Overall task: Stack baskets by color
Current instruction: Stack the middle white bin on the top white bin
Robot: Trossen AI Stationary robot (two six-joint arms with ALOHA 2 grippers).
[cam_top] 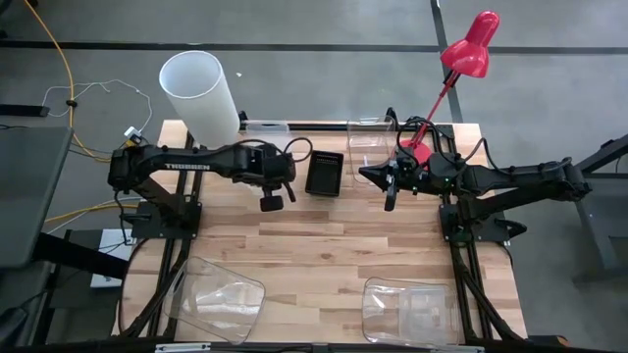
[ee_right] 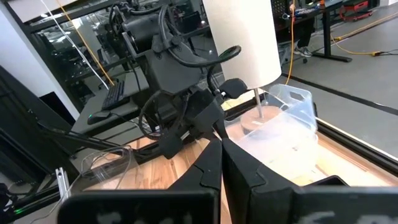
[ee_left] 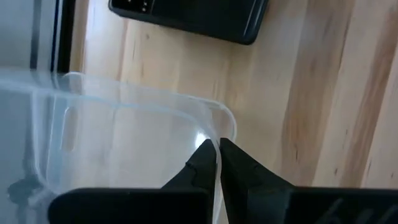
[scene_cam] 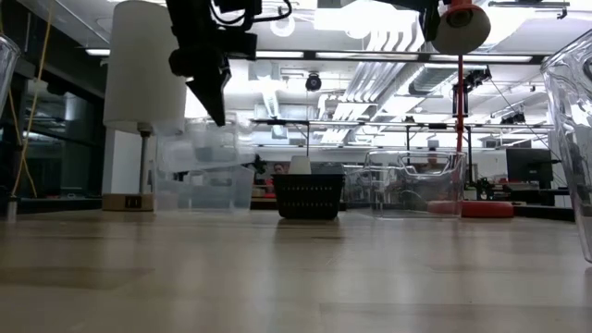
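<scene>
**Both grippers closed above the table**

Nearest the front edge of the wooden table lie two clear tubs, one on the left and one on the right, well apart from both arms. Farther back, the left gripper hangs above the boards with its fingers pressed together; the rim of a clear plastic tub runs right at their tips, though a grip cannot be confirmed. Just beyond those fingers sits the black basket. The right gripper hovers on the far side of the black basket, its fingers closed on nothing. Behind it stands another clear tub, beside the red lamp. A white lampshade stands at the back left.
</scene>
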